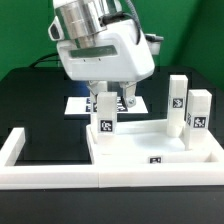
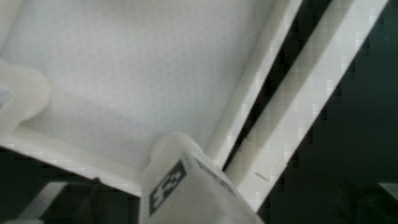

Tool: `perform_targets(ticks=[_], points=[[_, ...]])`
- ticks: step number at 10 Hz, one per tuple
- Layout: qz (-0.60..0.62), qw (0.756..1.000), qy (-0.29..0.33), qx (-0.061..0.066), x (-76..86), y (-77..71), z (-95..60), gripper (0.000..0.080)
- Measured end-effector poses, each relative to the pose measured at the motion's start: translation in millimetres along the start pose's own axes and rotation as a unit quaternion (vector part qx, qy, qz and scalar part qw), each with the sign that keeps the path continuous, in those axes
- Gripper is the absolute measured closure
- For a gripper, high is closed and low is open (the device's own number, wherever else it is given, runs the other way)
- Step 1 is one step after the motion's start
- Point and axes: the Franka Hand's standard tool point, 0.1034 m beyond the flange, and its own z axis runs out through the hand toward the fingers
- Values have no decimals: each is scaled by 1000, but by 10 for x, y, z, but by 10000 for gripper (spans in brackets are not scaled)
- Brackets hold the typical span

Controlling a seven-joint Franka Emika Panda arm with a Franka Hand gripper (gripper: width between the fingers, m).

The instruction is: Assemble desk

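Note:
The desk tabletop (image 1: 150, 150) is a white tray with raised edges lying flat on the black table. Two white block legs stand upright at the exterior view's left, the one with a tag in its front corner. My gripper (image 1: 112, 102) hangs right over that leg, its light grey fingers (image 1: 128, 99) spread wider than the leg and not gripping it: open. Two more legs (image 1: 178, 106) (image 1: 199, 112) stand upright at the exterior view's right. In the wrist view the tabletop (image 2: 143, 80), its raised edge (image 2: 267, 100) and the tagged leg (image 2: 178, 185) show close up; my fingers do not show clearly there.
Low white bars (image 1: 22, 148) fence the workspace at the exterior view's left and along the front. The marker board (image 1: 78, 106) lies flat behind the tabletop. Black table surface (image 1: 45, 105) stretches to the exterior view's left.

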Motion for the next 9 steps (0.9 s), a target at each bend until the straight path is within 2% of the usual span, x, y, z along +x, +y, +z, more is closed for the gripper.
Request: perform_targets(ticks=[1, 2, 3, 5, 6, 7, 8, 9], points=[[-80, 997, 0, -11, 28, 22, -10, 150], [-187, 982, 5, -33, 114, 36, -34, 150], [-265, 963, 24, -47, 183, 0, -29, 150], [-250, 967, 33, -48, 169, 41, 1, 150], [-250, 967, 34, -48, 172, 38, 2, 267], [-228, 972, 34, -46, 170, 37, 7, 267], [-183, 981, 36, -44, 170, 39, 11, 449], [-150, 987, 40, -43, 190, 50, 4, 501]])
